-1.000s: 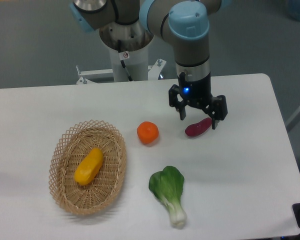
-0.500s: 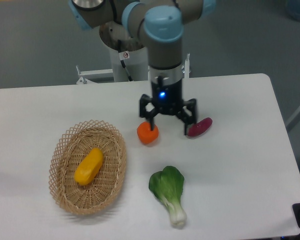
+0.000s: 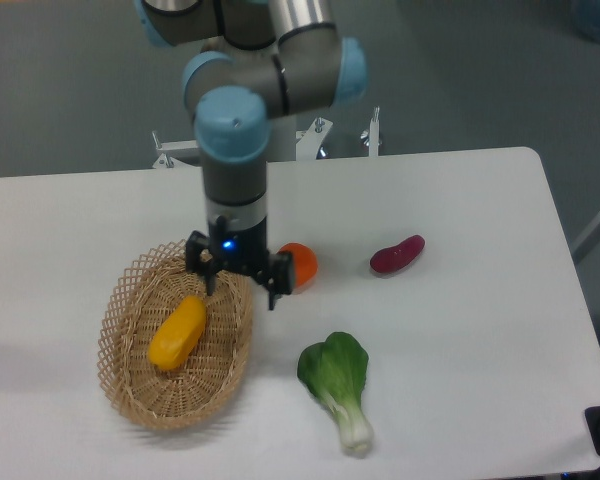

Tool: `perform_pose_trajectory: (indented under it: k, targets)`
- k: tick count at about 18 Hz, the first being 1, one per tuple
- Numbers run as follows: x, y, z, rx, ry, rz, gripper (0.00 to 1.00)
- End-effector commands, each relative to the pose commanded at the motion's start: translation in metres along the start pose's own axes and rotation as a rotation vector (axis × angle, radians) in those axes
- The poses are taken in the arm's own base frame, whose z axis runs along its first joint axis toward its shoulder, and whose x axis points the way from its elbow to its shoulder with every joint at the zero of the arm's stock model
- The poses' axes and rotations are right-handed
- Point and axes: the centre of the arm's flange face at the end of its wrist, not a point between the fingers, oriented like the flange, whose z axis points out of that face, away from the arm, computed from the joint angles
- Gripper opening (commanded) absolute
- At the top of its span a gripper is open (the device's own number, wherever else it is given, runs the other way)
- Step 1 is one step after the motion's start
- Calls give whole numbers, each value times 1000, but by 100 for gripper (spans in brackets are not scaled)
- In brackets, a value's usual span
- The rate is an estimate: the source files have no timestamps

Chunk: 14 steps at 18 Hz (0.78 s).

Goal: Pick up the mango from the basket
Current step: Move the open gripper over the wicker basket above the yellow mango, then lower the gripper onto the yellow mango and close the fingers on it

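Nearest the camera on the white tabletop point(image 3: 480, 380) lies a green leafy bok choy with a pale white stalk point(image 3: 338, 386), its stalk end pointing toward the front edge. To its left sits the oval woven wicker basket, light tan with an open lattice rim point(image 3: 130, 400). Inside it rests the smooth oblong yellow-orange mango point(image 3: 178, 333), lying on the basket floor at a slant, its upper end pointing up and to the right — untouched by anything.

Just beyond the mango, over the basket's far right rim, hangs the black two-finger gripper point(image 3: 240, 284). Its fingers are spread wide apart and pinch nothing; one fingertip point(image 3: 209, 285) shows above the basket's inner edge, the other outside the rim on the right. A small blue light glows on the gripper body.

Just beside the right finger, partly hidden behind it, is a round orange citrus fruit point(image 3: 301, 262) on the table. Further right, well apart, lies a purple-red sweet potato point(image 3: 397, 254).

Above the gripper rises the grey arm with light-blue joint caps point(image 3: 234, 130), reaching back to its base at the table's far edge. A small label on the base is mostly hidden — no writing can be read anywhere.
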Motion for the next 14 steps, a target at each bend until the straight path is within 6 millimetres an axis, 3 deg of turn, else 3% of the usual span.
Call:
perform_pose_trajectory:
  k: [2, 6, 14]
  targets:
    - [13, -5, 12, -14, 15, 23, 100]
    - [17, -8, 22, -12, 17, 3, 100]
    - [55, -18, 61, -35, 42, 54, 100]
